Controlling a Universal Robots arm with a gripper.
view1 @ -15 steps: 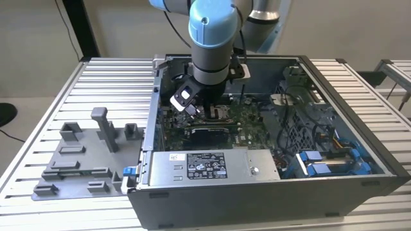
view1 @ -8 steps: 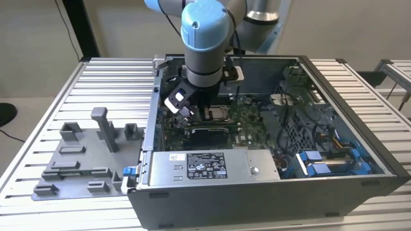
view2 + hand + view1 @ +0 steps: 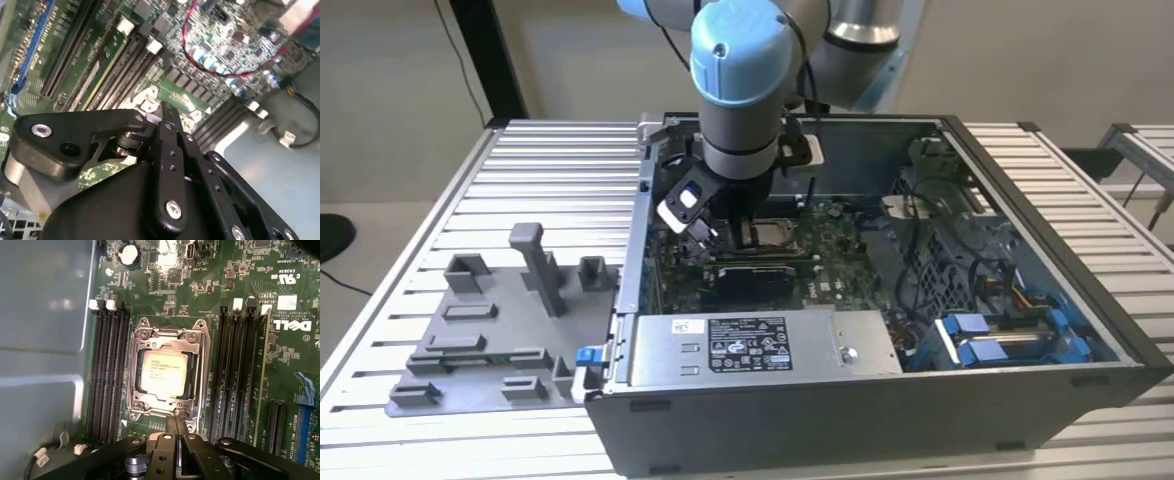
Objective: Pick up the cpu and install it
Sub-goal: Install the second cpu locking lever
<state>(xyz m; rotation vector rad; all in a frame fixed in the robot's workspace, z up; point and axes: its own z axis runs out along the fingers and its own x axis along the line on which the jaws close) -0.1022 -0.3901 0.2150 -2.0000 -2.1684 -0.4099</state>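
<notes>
The cpu [image 3: 163, 371] lies seated inside the socket frame [image 3: 167, 335]. The claw [image 3: 175, 427], fingers pressed together and holding nothing, hangs just beside the frame's edge. Any sideways drift could knock the frame or scrape the motherboard [image 3: 200, 280].

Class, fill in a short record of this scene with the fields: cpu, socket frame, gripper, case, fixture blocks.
cpu: pale silver chip lying inside the socket frame on the green board
socket frame: metal frame around the cpu
gripper: shut, holding nothing, just beside the frame's edge
case: open computer case on the slatted table, arm reaching in
fixture blocks: grey blocks on the table, at the exterior view's left of the case
</notes>
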